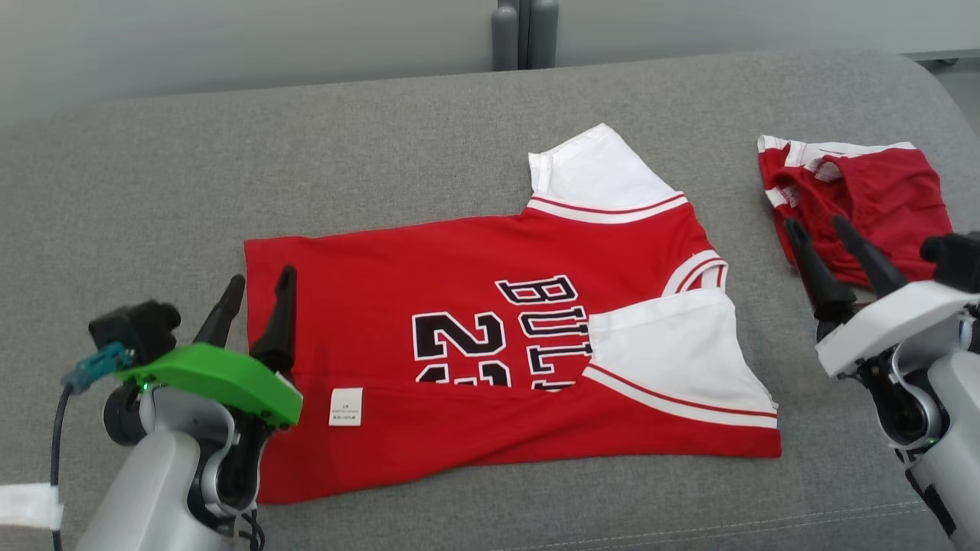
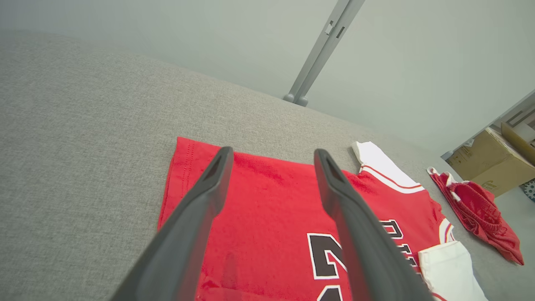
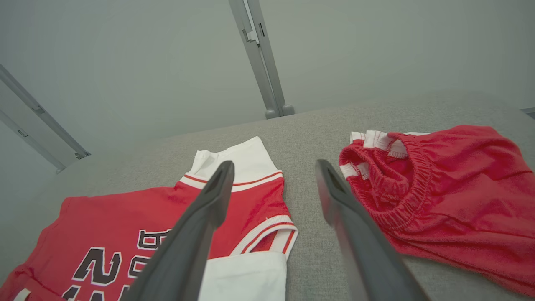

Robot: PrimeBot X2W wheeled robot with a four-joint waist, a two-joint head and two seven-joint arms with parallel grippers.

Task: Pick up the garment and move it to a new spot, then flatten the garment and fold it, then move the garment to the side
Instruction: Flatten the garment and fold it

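Overhead, you see the left gripper (image 1: 262,277) spread open and empty, its fingertips at the hem edge of the red jersey (image 1: 459,306); the jersey lies partly folded on the grey cushion (image 1: 306,153) and stretches off to that gripper's right. The right gripper (image 1: 815,223) is also open and empty, its tips over the near edge of the red shorts (image 1: 880,191). Left wrist: your parted fingers (image 2: 200,200) frame the jersey's red body. Right wrist: your parted fingers (image 3: 196,217) straddle the jersey's shoulder end and a strip of bare cushion, with the shorts just right.
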